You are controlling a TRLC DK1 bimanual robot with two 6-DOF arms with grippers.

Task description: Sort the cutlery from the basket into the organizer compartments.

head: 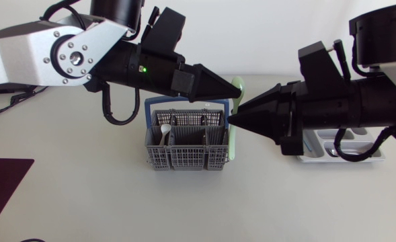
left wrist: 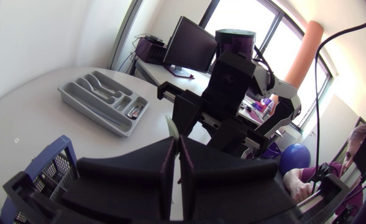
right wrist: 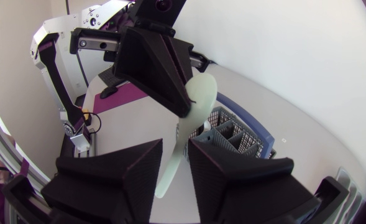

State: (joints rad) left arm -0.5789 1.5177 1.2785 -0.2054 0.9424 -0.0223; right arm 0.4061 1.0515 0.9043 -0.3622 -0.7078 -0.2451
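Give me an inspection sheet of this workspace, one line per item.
Surface: pale table, no spills seen.
Job's things: grey basket with a white utensil inside; organizer holding some cutlery; pale green spoon held beside the basket.
Clutter: dark purple mat near the table's edge.
Grippers: left gripper shut on the spoon's bowl; right gripper at its handle, grip unclear.
Cables: black loop hanging under the left arm.
Surroundings: a monitor on a desk, windows, a blue ball and a person.

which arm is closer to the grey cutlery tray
Right. The right arm passes over the tray, hiding part of it; the left arm is across the basket from it.
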